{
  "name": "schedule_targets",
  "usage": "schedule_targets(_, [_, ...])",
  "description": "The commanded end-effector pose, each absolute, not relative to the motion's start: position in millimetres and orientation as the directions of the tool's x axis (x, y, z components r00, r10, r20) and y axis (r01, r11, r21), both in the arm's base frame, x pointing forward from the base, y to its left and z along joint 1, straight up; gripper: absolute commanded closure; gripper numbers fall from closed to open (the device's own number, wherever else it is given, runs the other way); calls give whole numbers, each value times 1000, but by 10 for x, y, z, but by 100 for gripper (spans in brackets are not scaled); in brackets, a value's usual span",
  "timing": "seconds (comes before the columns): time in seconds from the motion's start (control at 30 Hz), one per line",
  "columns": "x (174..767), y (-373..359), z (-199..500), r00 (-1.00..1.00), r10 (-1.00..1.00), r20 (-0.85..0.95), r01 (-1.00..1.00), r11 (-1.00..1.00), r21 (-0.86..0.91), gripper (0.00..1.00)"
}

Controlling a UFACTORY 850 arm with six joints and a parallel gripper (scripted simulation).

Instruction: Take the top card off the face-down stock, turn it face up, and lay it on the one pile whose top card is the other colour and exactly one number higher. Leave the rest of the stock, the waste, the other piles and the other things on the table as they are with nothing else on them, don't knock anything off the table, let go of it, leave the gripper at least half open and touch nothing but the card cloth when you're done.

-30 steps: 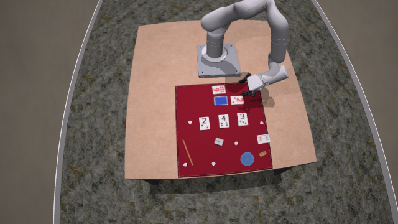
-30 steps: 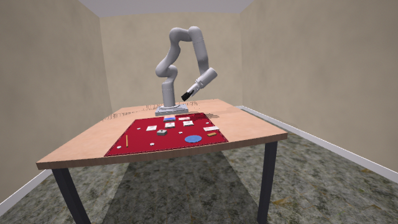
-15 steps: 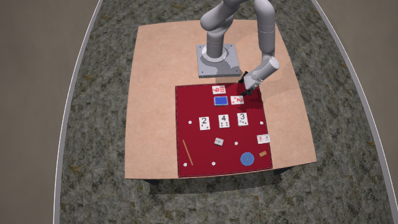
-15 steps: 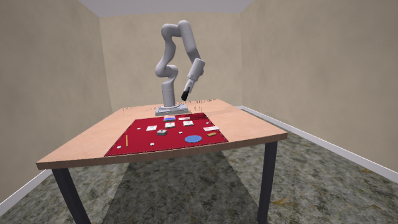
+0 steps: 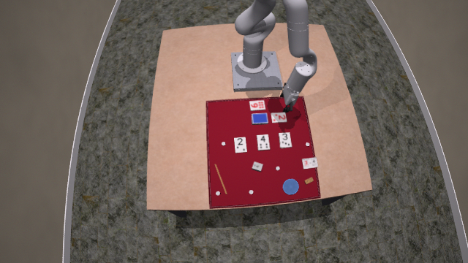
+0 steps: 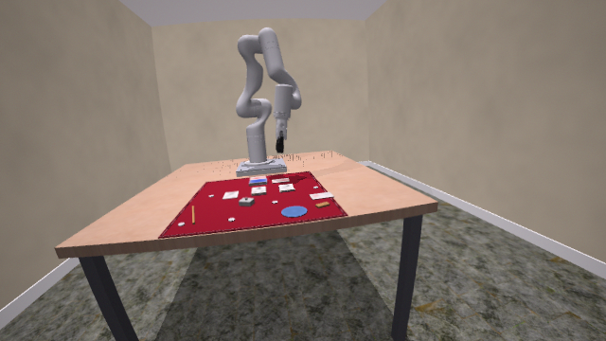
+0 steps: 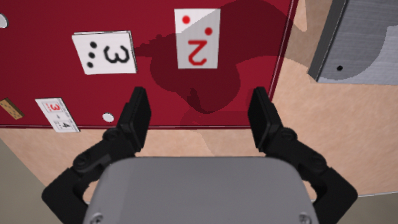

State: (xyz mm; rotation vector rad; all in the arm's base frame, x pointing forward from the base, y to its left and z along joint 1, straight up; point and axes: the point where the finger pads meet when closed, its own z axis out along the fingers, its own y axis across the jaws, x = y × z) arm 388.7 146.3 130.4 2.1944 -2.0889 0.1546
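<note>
Smooth grey rounded arm [image 5: 297,36] [image 6: 275,52]; black-fingered pincer [image 5: 289,106] [image 6: 280,143] [image 7: 199,99].

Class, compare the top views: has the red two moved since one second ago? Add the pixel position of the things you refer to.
No. The red two [image 5: 278,117] [image 6: 280,180] [image 7: 197,30] lies just right of the blue stock [image 5: 259,118] [image 6: 258,181], as it did then.
</note>
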Motion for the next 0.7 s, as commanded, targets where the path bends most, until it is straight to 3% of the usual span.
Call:
schedule_targets(0.0, [3892, 1466, 1310, 49, -994, 97, -999, -49, 7, 0])
schedule_targets(0.67, [3902, 1464, 1313, 49, -999, 0, -999, -49, 2, 0])
